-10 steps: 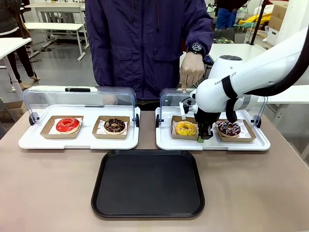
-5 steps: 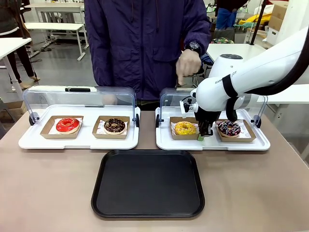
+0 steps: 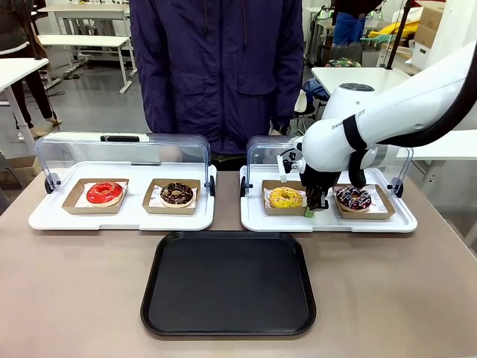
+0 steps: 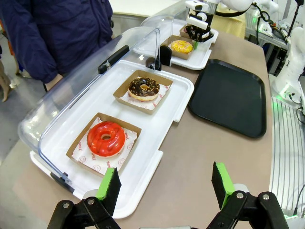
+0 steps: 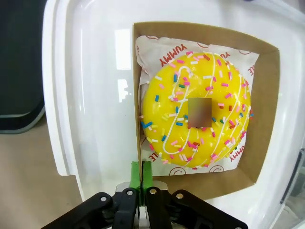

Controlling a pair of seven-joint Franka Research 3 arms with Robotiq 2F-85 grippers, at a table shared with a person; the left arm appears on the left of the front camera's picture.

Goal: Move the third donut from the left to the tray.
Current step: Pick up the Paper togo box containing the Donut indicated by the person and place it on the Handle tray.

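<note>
1. Right gripper [image 5: 141, 179] pinched shut on the near wall of the brown cardboard holder [image 5: 267, 119], at 4 o'clock of the yellow-iced sprinkled ring donut [image 5: 195, 117], front view.
2. Donut sits in the right white display tray [image 3: 253, 216] (lid up).
3. Flat black rectangular plastic tray [image 3: 228, 283] lies at 7 o'clock from the grip, front view; the right arm is nearer.
4. Left gripper [image 4: 164, 183] is wide open and idle.

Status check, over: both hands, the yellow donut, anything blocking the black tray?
Right hand shut on brown cardboard holder wall. Left hand open, idle. Yellow sprinkled ring donut not lifted yet. Flat black plastic tray unobstructed.
</note>
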